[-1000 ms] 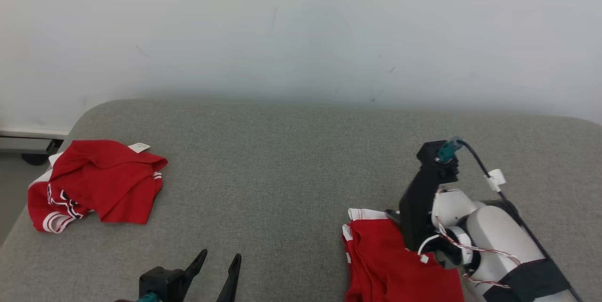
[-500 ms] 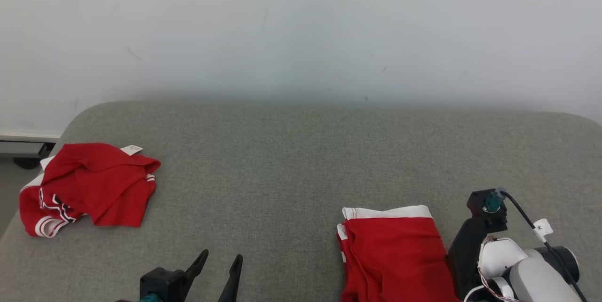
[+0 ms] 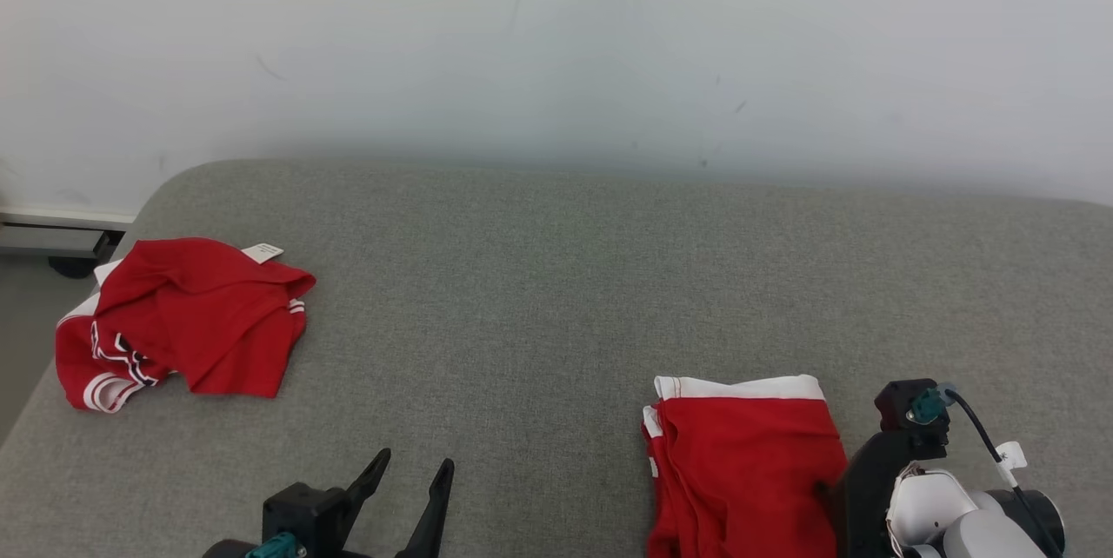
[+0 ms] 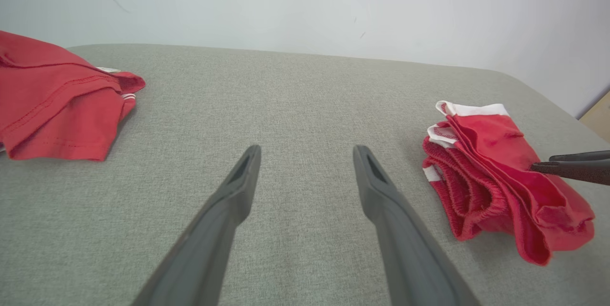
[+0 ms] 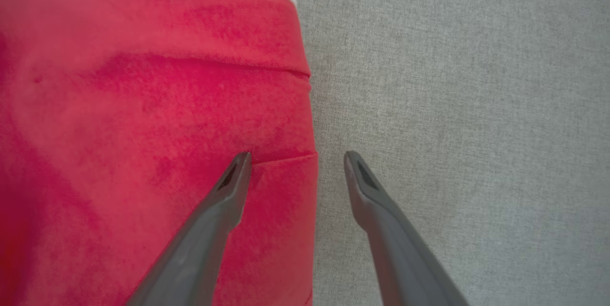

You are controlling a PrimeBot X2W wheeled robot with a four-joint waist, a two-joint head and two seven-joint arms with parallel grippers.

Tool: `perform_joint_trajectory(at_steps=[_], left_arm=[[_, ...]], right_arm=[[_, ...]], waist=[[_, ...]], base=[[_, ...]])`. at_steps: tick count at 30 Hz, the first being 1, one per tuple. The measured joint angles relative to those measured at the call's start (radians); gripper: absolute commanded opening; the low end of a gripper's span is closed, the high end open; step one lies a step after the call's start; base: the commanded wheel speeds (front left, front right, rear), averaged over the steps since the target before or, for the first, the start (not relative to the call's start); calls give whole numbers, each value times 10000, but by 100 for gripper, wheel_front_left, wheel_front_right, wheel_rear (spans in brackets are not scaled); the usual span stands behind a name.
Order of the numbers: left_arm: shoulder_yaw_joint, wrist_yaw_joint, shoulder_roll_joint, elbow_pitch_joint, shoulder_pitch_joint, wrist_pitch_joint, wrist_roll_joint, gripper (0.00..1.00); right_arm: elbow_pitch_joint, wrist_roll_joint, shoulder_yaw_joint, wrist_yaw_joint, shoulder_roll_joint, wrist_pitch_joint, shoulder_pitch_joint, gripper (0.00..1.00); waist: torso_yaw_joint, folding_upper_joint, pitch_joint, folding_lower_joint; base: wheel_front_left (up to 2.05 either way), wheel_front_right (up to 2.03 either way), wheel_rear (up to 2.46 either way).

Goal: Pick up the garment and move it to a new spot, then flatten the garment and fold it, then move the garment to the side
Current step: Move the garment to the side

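Note:
A folded red garment (image 3: pixel 748 462) with a white band lies at the front right of the grey padded surface (image 3: pixel 556 280). My right gripper (image 5: pixel 298 156) hovers open over its right edge, one finger above the red cloth (image 5: pixel 143 106) and the other above bare grey fabric, holding nothing. In the left wrist view its fingertips (image 4: pixel 541 166) reach in over the folded garment (image 4: pixel 495 172). A second red garment (image 3: pixel 191 323) with white trim lies crumpled at the far left. My left gripper (image 3: pixel 416 459) rests open and empty at the front.
A pale wall runs behind the surface. The surface's rounded left edge (image 3: pixel 35 401) drops to the floor just beside the crumpled garment (image 4: pixel 52 101). Bare grey fabric stretches between the two garments.
My right arm has drawn back toward the lower right, off the folded garment, which now lies uncovered. The head view shifted a little. The left gripper stayed put.

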Motion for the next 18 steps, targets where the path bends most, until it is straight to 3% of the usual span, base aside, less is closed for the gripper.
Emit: perform_joint_trajectory(at_steps=[12, 18], left_arm=[[-17, -2, 4, -25, -32, 84, 2, 100], [-42, -12, 27, -71, -45, 94, 17, 100]], right_arm=[[669, 2, -155, 92, -138, -932, -291, 100], [1175, 291, -476, 90, 121, -1197, -442, 100]], waist=[[153, 0, 199, 0], [232, 0, 308, 0]], base=[[0, 0, 0], [0, 0, 0]])
